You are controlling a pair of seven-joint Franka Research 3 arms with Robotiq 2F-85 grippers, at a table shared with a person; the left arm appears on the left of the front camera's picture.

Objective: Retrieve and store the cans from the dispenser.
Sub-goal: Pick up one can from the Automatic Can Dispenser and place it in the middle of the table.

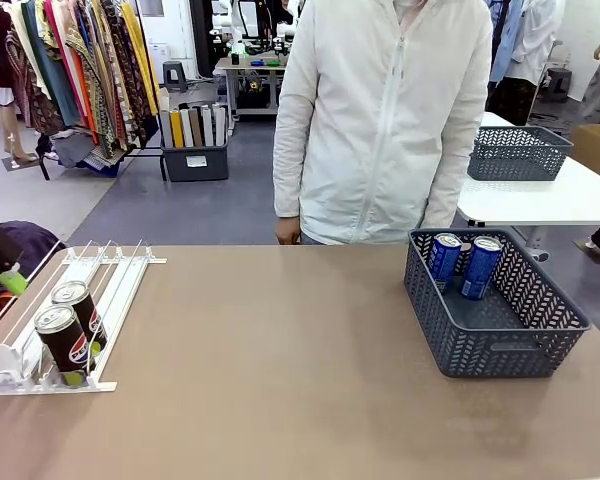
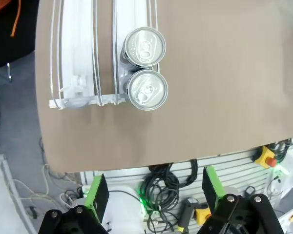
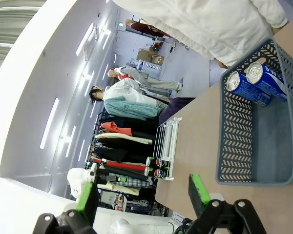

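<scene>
Cans (image 1: 70, 335), two black, are standing at the dispenser's (image 1: 115, 275) near end; two blue cans (image 1: 463, 262) are leaning in the basket (image 1: 500, 350). Left wrist: the left gripper (image 2: 153, 187) is gaping empty, facing the black pair. Right wrist: the right gripper (image 3: 142, 187) is gaping empty too, the basket beyond.

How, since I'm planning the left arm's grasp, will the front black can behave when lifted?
The front black can stands upright and slim, so a sideways push would probably tip it. Its glossy round wall looks slippery. The can behind sits against it in the sloping dispenser, so it may slide forward.
</scene>
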